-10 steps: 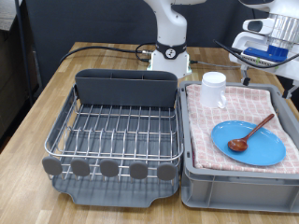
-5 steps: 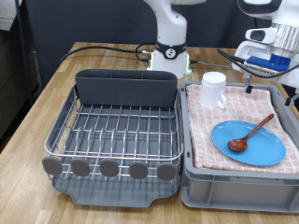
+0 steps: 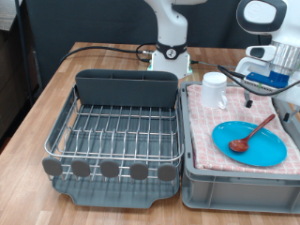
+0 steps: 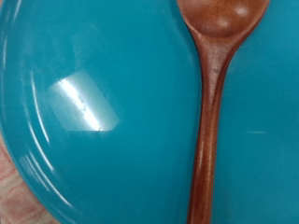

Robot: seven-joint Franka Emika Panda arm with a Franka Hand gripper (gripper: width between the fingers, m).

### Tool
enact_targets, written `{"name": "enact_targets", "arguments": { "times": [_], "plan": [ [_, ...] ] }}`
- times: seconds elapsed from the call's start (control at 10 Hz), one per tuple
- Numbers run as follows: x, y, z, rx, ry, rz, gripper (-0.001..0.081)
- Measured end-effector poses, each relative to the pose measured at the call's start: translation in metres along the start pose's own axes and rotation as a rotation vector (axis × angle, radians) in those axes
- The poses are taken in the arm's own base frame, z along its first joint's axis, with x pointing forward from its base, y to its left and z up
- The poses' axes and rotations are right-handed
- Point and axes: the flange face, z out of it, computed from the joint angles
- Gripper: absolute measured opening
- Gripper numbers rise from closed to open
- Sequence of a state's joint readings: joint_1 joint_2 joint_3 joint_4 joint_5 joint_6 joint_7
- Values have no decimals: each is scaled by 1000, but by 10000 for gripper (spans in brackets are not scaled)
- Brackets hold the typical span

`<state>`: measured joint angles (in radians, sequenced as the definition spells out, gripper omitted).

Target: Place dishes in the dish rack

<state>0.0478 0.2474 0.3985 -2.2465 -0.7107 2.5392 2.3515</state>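
Observation:
A round light-blue plate lies on the pink checked cloth in the grey tub at the exterior view's right. A reddish-brown wooden spoon rests across the plate, bowl down on it. The wrist view shows the plate and the spoon very close, with no fingers in the picture. A small white cup stands upside down at the tub's far corner. My gripper hangs over the tub just above the spoon's handle end, its two dark fingertips apart, holding nothing. The dish rack stands beside the tub.
The rack's tall grey utensil box is at its far side and the round tabs at its near edge. Black cables run across the wooden table behind the rack. The robot base stands at the back.
My gripper has come down to just over the spoon and plate. The dishes have not moved.

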Motion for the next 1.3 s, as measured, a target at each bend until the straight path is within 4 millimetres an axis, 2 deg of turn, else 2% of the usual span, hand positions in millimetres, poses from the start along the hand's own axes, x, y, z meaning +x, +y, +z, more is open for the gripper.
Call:
{"name": "enact_targets", "arguments": {
  "times": [0.6,1.2,1.3],
  "plan": [
    [-6,6,32,14,13,39,802],
    [-9,13,50,24,17,84,802],
    [-9,14,51,25,18,81,727]
  ]
}}
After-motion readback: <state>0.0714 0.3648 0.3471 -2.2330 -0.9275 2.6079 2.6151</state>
